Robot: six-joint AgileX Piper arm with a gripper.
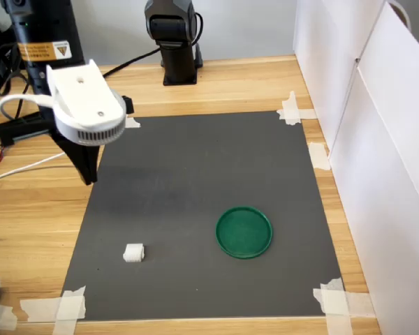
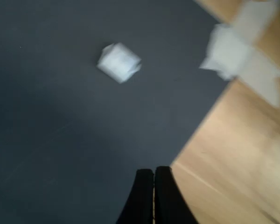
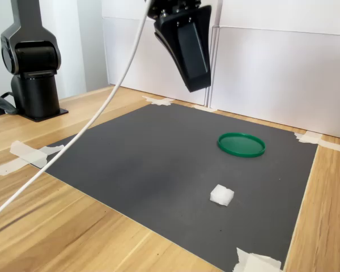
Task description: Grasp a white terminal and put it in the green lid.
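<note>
hovering with jaws together, white block and green lid on the mat

looking at the wrist view, the two black fingers (image 2: 144, 196) are pressed side by side with only a hairline seam between them, so the gripper (image 2: 153, 175) is closed on nothing. it hangs in the air over the edge where the dark grey mat (image 2: 60, 140) meets the wooden table (image 2: 233, 154). that view is pretty blurry.

writing-wise, the only label i can spot is a yellow sticker (image 1: 43, 50) on the black column at the first exterior view's top left, and the print on it is too small to read.

containers: the green lid (image 1: 244, 232) lies flat on the mat, right of centre in the first exterior view, and it's got nothing in it. the white terminal (image 1: 133, 252) sits on the mat well apart from the lid, toward the first exterior view's lower left, near the taped corner (image 1: 71, 305). in the second exterior view the terminal (image 3: 221, 195) is nearer the camera than the lid (image 3: 241, 144).

arm pose: the gripper (image 3: 192, 85) points down and is raised high above the mat in the second exterior view, with a white cable (image 3: 90, 122) trailing off it. the arm's round white part (image 1: 87, 105) sits over the mat's far left corner in the first exterior view.
</note>
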